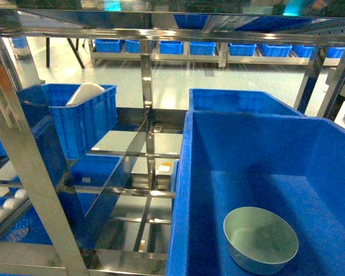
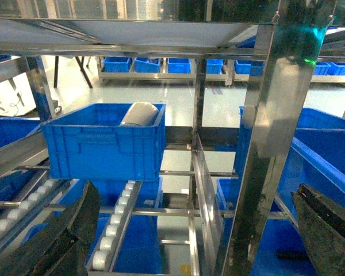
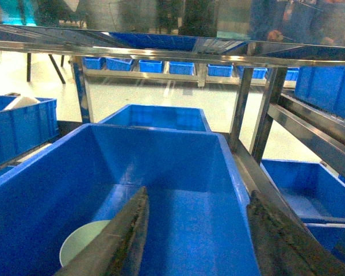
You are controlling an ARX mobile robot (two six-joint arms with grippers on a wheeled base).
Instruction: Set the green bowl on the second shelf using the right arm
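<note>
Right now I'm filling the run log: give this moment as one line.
pale mint-green round bowl: resting in large deep blue plastic crate | right hand: open, empty, above crate | left hand: open, idle

The bowl point(image 1: 260, 240) is lying inside the large crate point(image 1: 264, 149), near its front, upright on the crate's floor. That crate is sitting on the second shelf point(image 1: 144, 192) at the right of the head view, with another crate point(image 1: 238, 100) standing directly behind it. Over to the left, a smaller crate point(image 1: 83, 123) is holding a tilted dish point(image 1: 85, 93). A row of bins point(image 1: 218, 48) is standing far behind, beyond the rack
</note>
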